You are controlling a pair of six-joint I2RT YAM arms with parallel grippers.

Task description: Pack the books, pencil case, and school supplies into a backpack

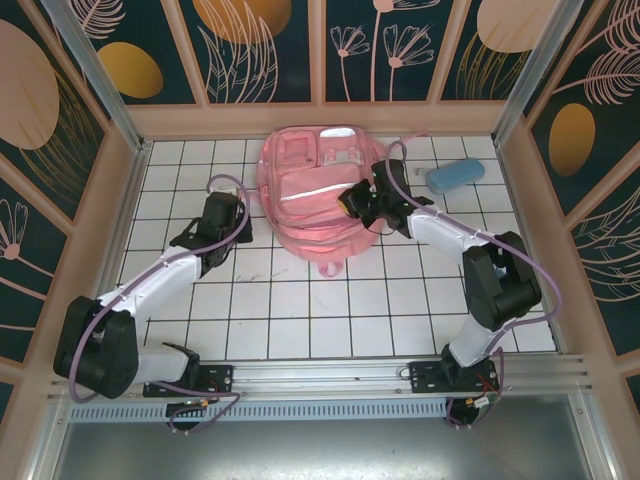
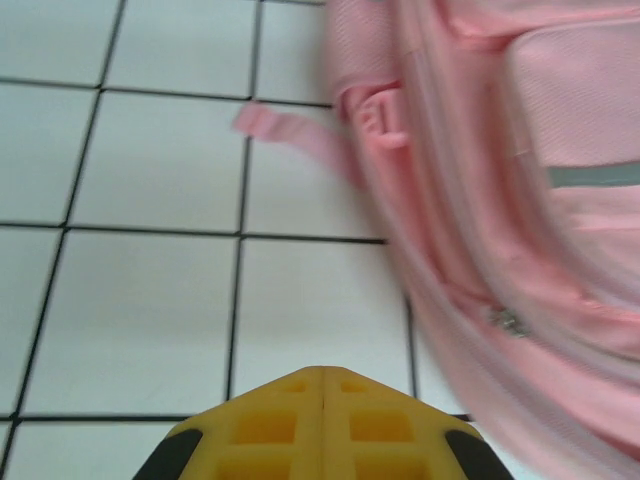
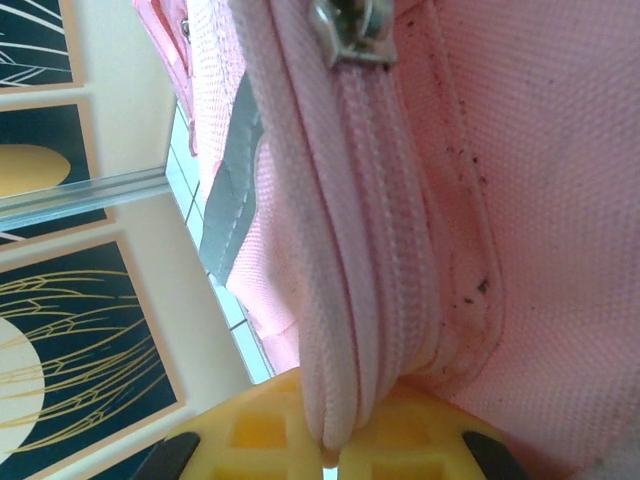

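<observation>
Backpack of soft pink fabric [image 1: 305,190] lies on white tiled table [image 1: 300,310], light blue oblong pencil case [image 1: 455,175] to its right. Right gripper [image 3: 330,440] pinches its zipper seam [image 3: 350,230]; left gripper [image 2: 322,420], fingers pressed together, sits beside it. Thin seam may slip free.

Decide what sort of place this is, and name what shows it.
Most likely a robot test cell: a left arm and a right arm bolted to a metal rail, a white gridded table, and painted wall panels boxing it in. The pink backpack looks like a prop.
</observation>
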